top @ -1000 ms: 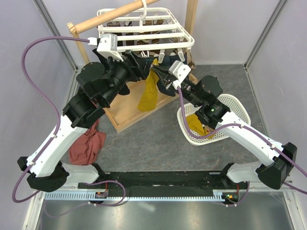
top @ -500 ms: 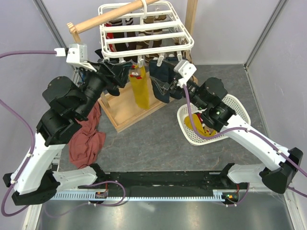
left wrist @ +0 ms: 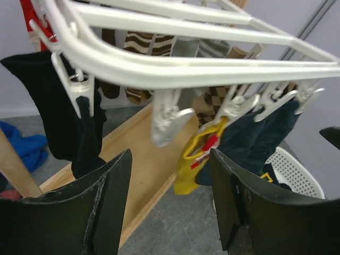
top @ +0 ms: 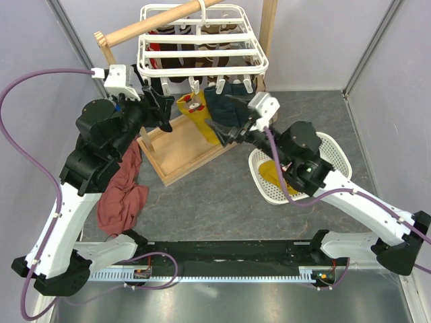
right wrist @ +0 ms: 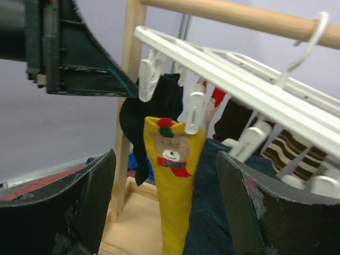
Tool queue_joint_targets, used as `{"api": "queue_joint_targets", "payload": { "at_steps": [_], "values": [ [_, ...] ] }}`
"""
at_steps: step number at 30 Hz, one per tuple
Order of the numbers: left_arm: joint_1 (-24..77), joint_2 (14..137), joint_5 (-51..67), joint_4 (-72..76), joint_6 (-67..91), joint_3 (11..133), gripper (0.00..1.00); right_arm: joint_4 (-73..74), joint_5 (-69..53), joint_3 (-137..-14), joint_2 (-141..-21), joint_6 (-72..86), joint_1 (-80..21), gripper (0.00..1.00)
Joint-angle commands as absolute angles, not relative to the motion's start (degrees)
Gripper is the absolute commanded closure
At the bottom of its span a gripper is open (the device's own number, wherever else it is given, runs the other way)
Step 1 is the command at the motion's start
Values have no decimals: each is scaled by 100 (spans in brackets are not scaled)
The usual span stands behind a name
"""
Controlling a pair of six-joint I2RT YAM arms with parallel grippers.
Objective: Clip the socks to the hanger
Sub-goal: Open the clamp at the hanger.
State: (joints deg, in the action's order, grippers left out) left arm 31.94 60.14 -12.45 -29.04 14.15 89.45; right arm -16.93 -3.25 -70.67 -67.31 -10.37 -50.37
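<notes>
Grey table (top: pixel 215 195): one hanger (top: pixel 202 51), one basket (top: pixel 335 153)

One hanger (top: pixel 202 52), one basket (top: pixel 335 152), one red cloth (top: pixel 124 202), one pole (top: pixel 151 23)

Navy socks (right wrist: pixel 208 212) blurred, perhaps paired.

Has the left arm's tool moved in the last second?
Yes. The left tool has drawn back to the left, toward the wooden stand's left post, away from the yellow sock hanging on the white hanger.
</notes>
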Motion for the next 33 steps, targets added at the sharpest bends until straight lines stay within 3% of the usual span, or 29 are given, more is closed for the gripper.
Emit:
{"api": "queue_joint_targets", "payload": {
  "at_steps": [1,9,25,33],
  "values": [
    [2734,5739,-229,-2751,1503,8877,34,-2319,113,-7013,-7136,-1388,-5492,16],
    [2698,6099,272,-2575,1248,9140,40,-3119,694,-7005,-7778,-2081,-6046,15],
    [2698,6662,562,-2707,1309,9931,63,-5185,1494,-7348,-9087,-2979,-6372,15],
    [2698,6803,773,-2804,1564,10134,64,-5757,1521,-7699,-9553,-3041,-6381,16]
  ]
}}
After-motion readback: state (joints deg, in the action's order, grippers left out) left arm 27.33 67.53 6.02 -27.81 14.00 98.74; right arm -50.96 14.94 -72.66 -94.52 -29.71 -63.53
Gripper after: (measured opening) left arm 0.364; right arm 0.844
